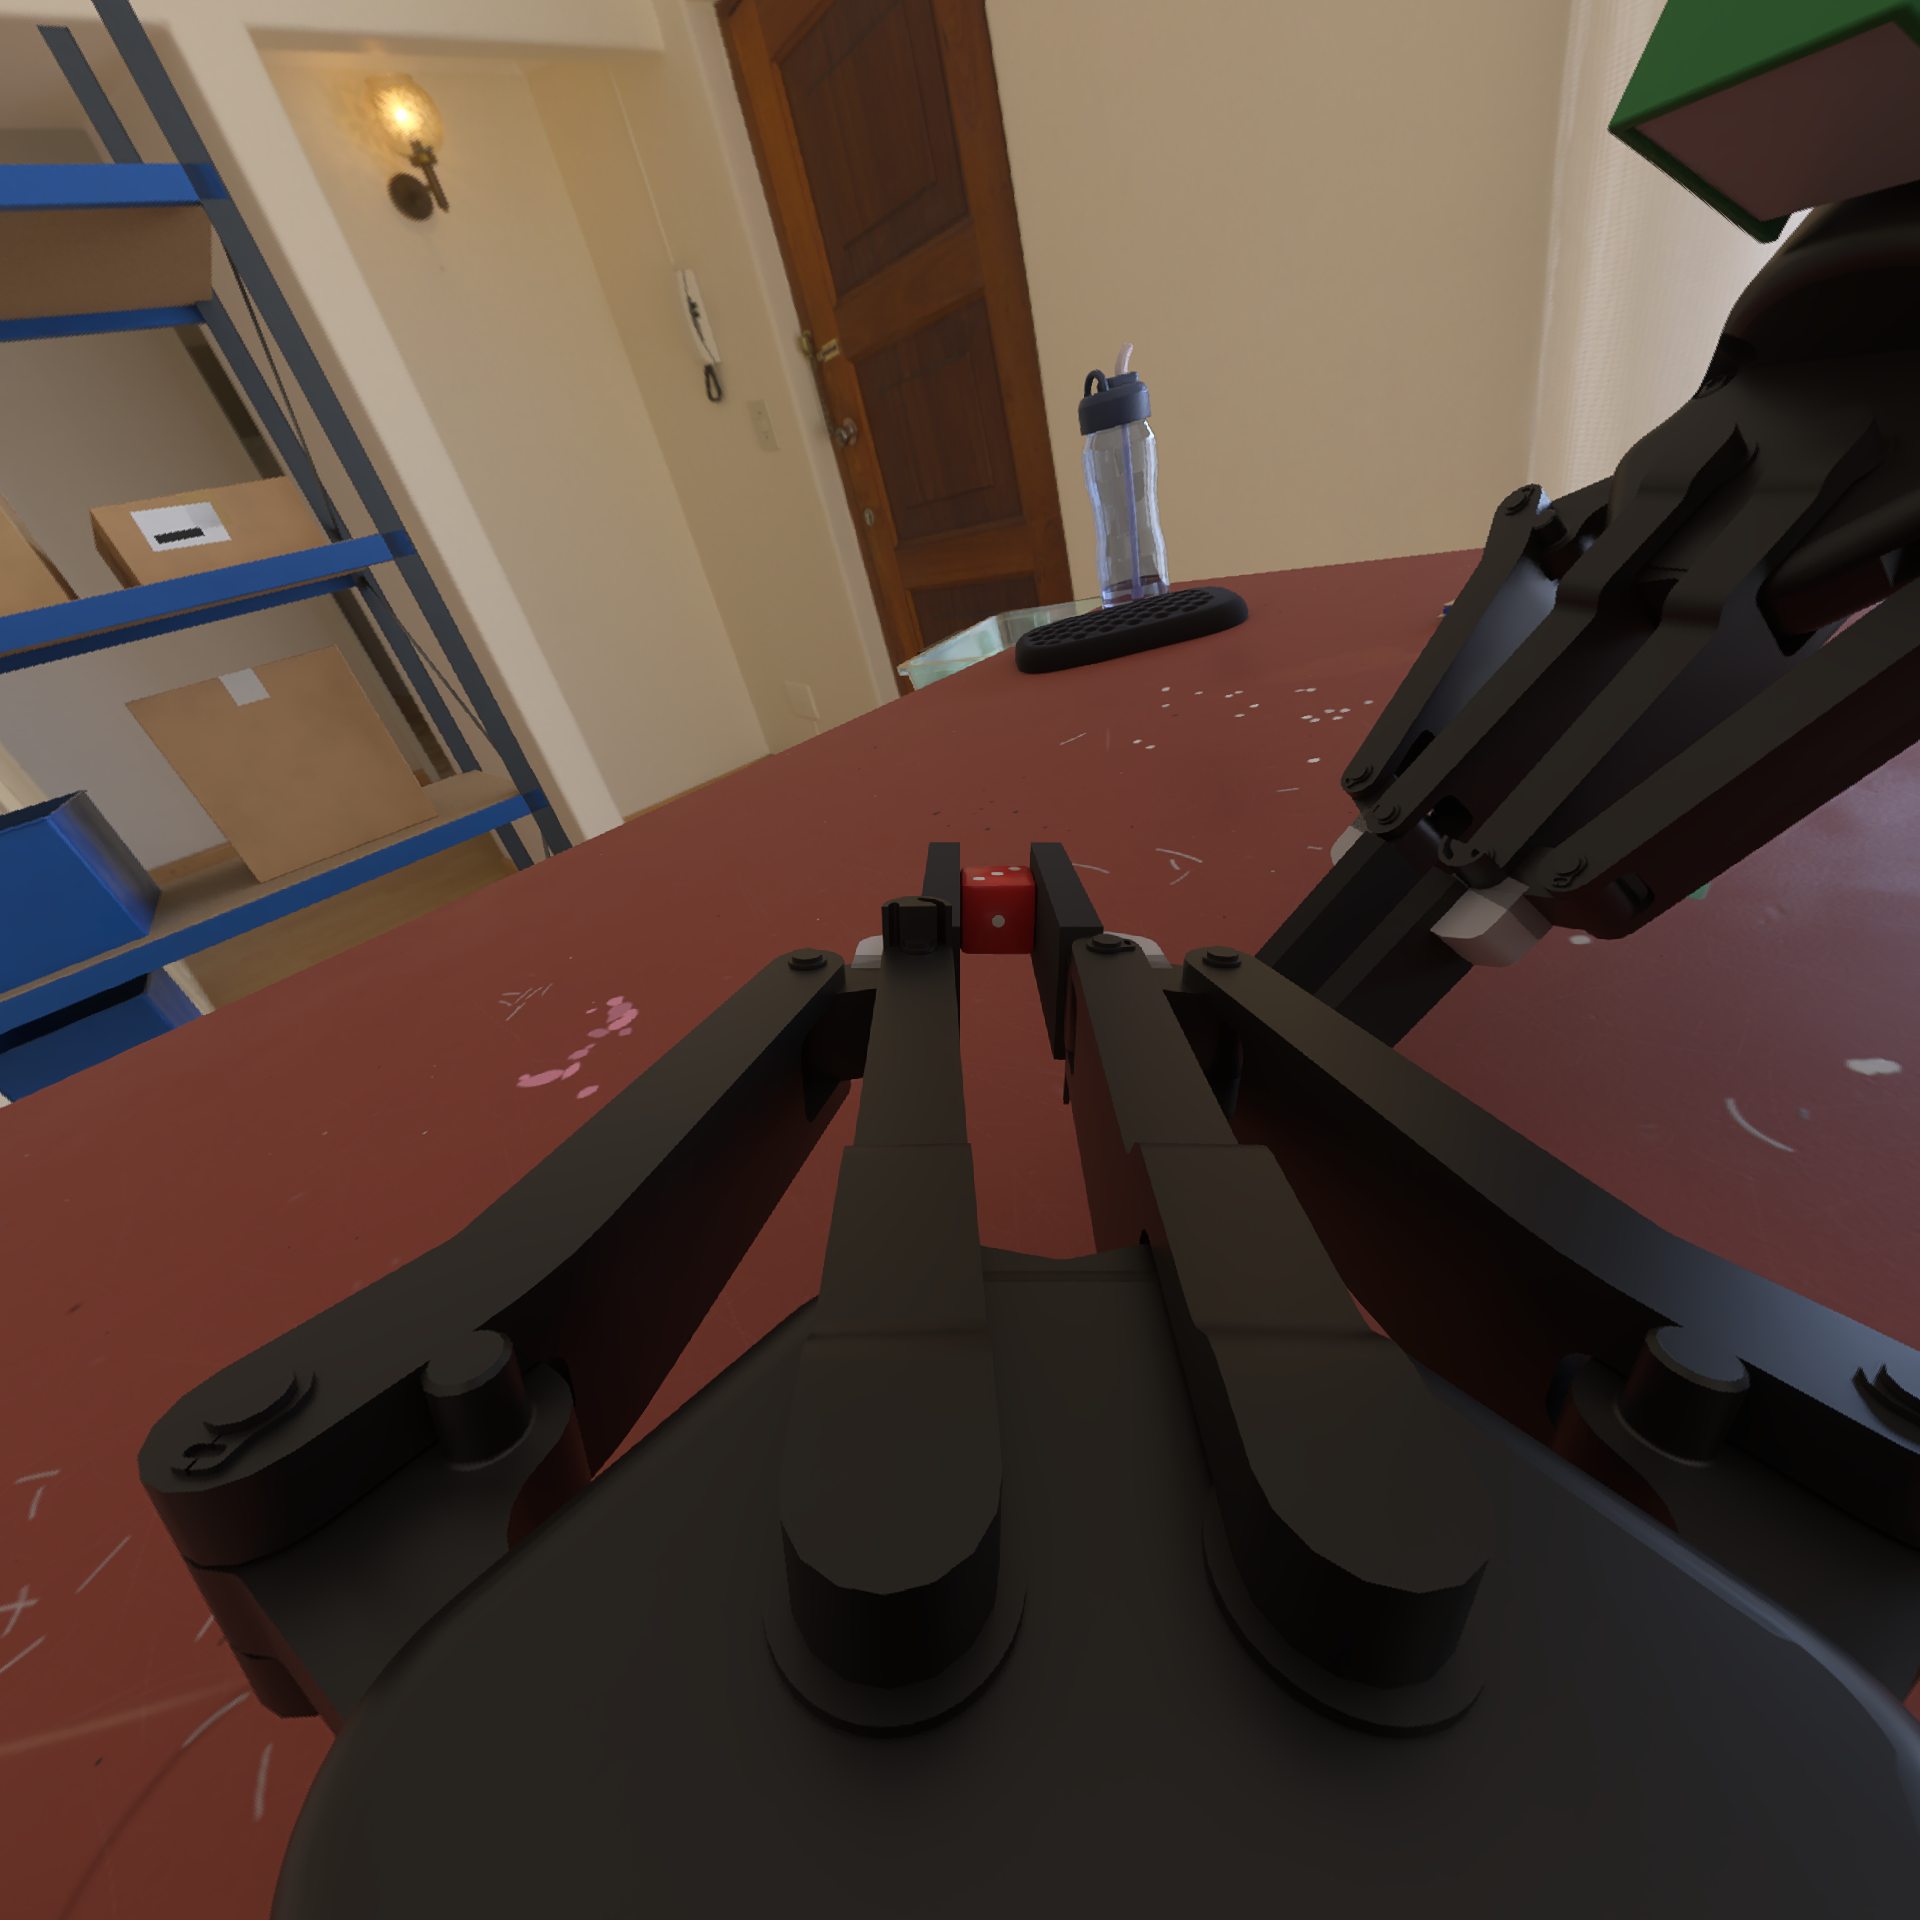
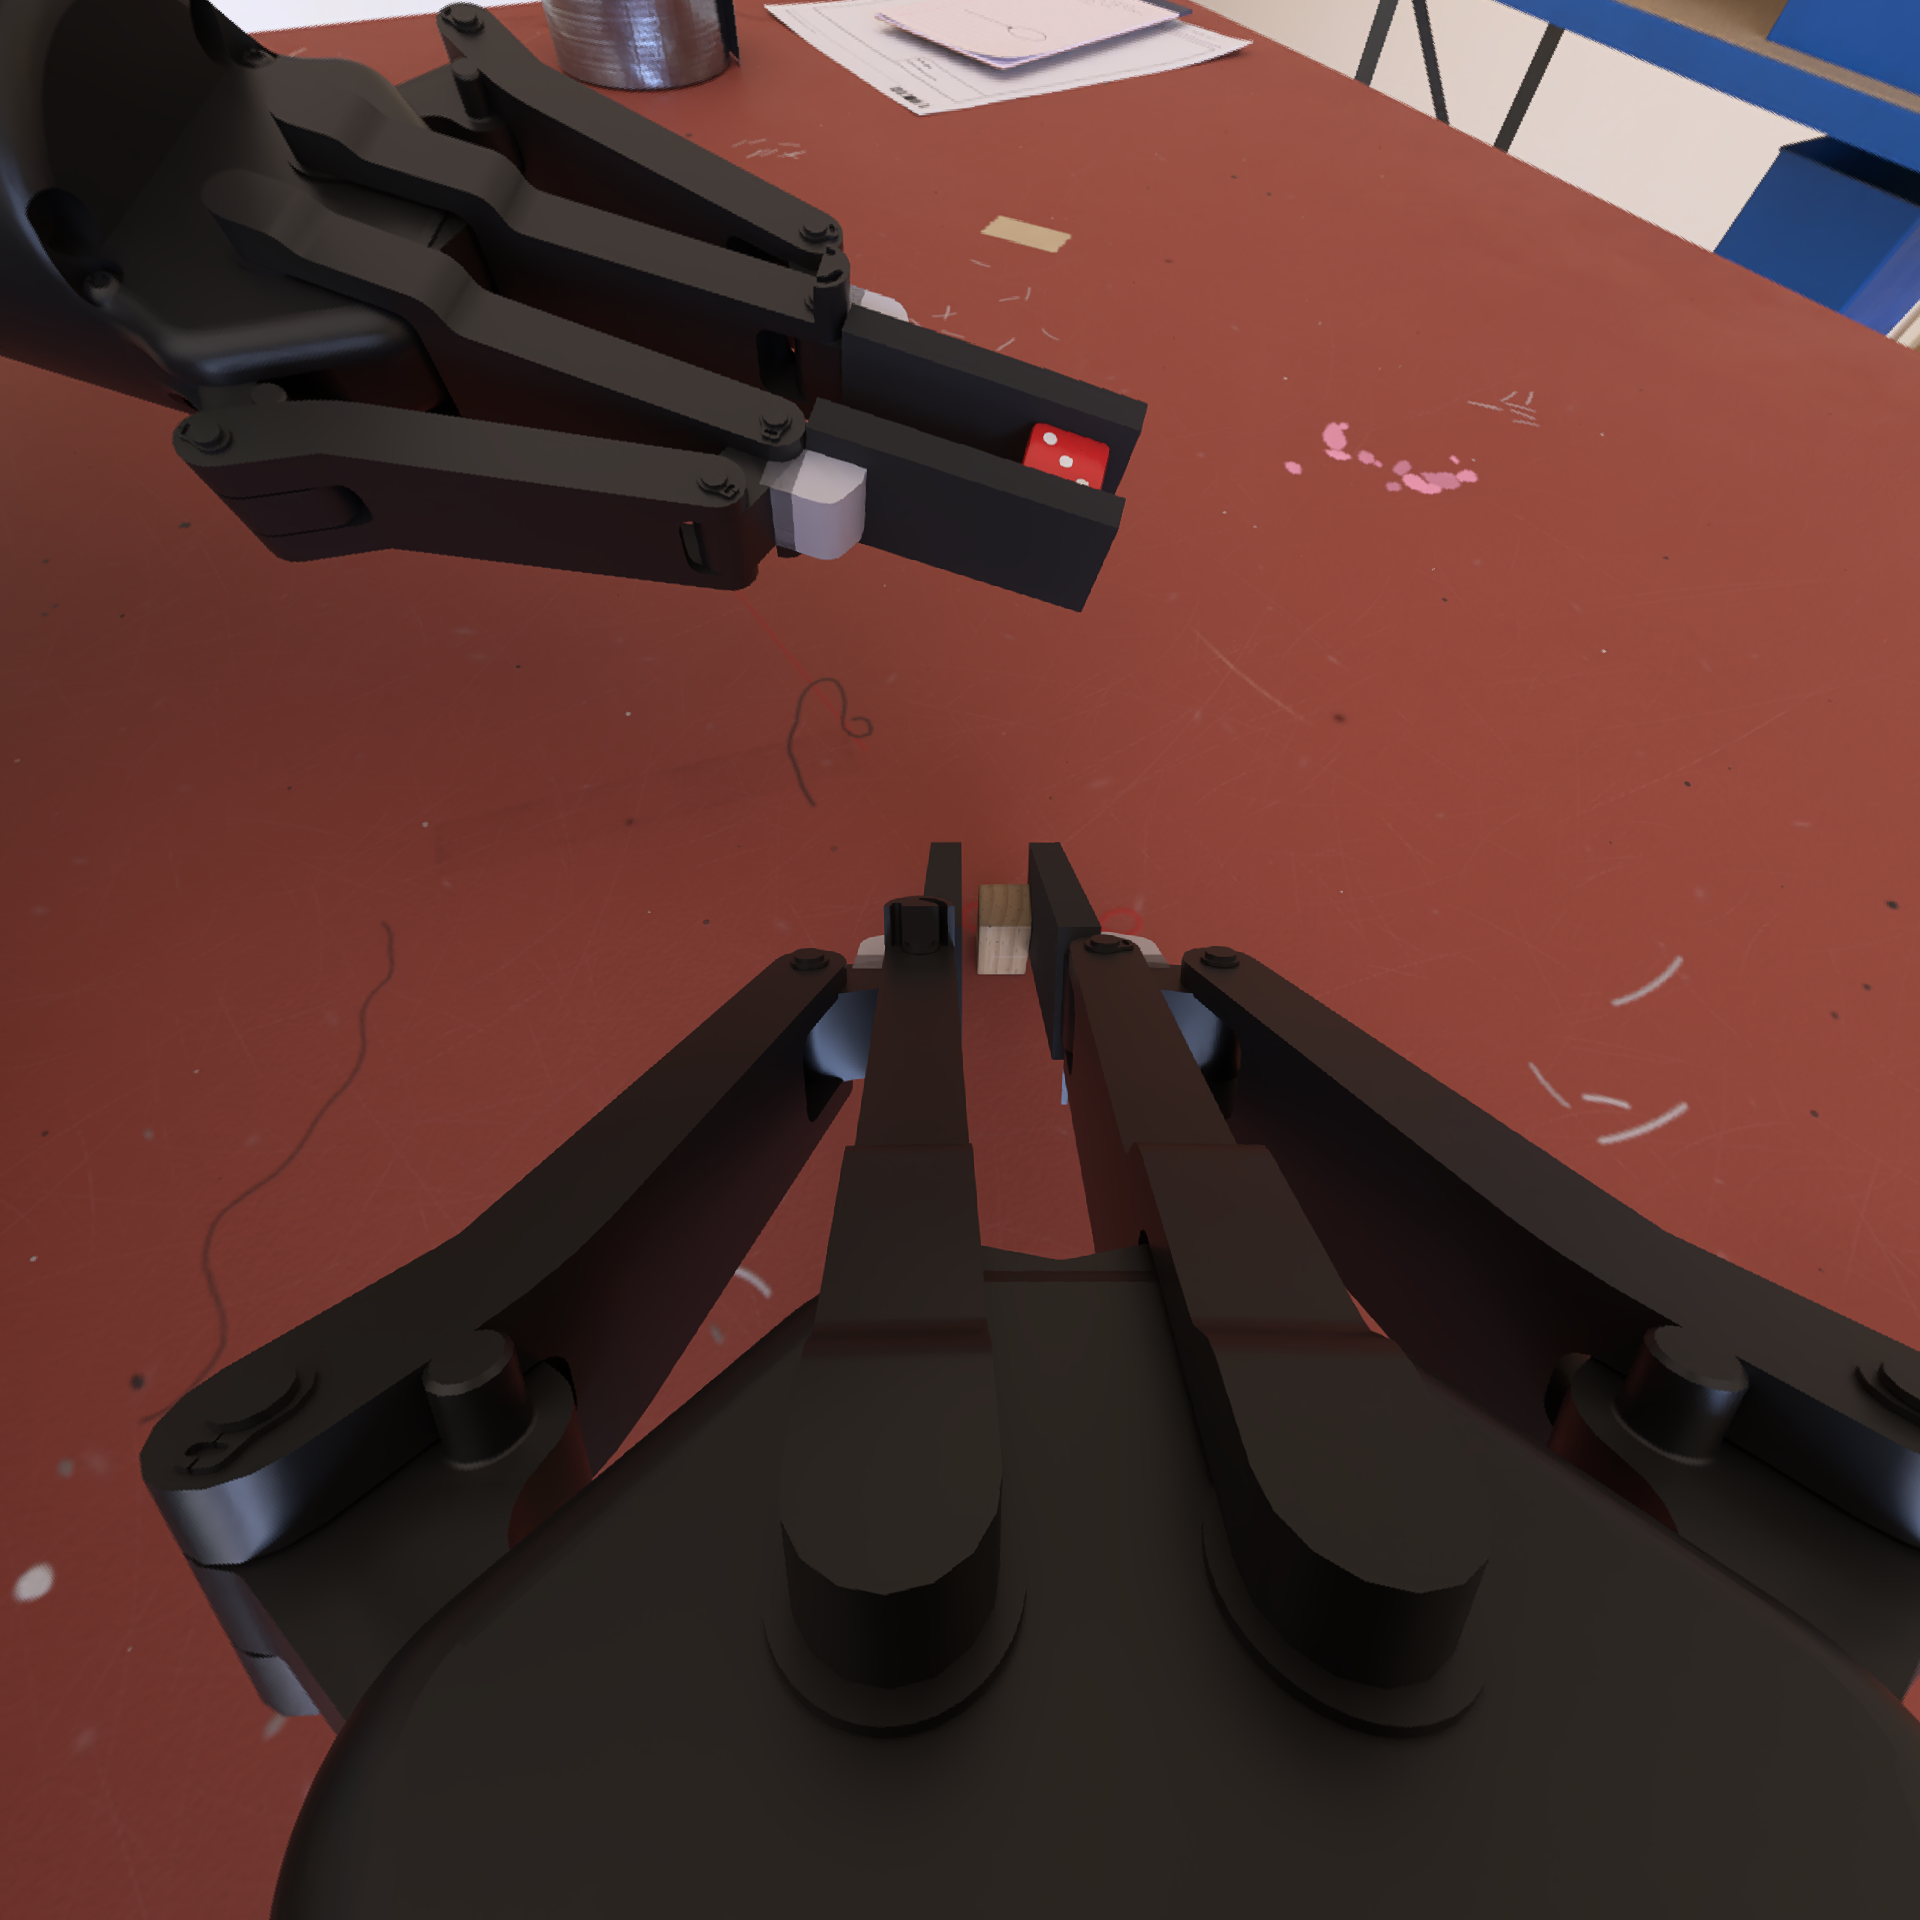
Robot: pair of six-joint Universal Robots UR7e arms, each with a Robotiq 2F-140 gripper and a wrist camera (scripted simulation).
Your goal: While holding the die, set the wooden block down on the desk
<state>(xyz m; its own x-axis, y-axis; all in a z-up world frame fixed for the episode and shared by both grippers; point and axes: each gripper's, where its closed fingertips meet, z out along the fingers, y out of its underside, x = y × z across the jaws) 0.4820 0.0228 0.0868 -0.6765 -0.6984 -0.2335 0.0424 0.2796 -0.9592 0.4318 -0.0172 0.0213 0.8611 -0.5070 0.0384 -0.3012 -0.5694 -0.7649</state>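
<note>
My left gripper [image 1: 995, 862] is shut on a red die [image 1: 995, 909] with white pips and holds it above the red-brown desk [image 1: 520, 1195]. In the right wrist view, the left gripper [image 2: 1117, 483] hangs at the upper left with the die [image 2: 1065, 454] between its fingers. A small pale wooden block [image 2: 1003, 928] stands between the fingers of my right gripper [image 2: 995, 862], low over the desk [image 2: 1455, 727]. It touches the right finger, and a thin strip of desk shows between it and the left finger. The right gripper [image 1: 1351, 935] reaches down beside the left one, its tips hidden.
A water bottle [image 1: 1124, 499], a black perforated pad [image 1: 1132, 627] and a glass tray [image 1: 966, 639] sit at the desk's far edge. A metal can [image 2: 639, 42] and papers [image 2: 1008, 47] lie beyond the left gripper. Blue shelving [image 1: 208, 582] with cardboard boxes stands beside the desk.
</note>
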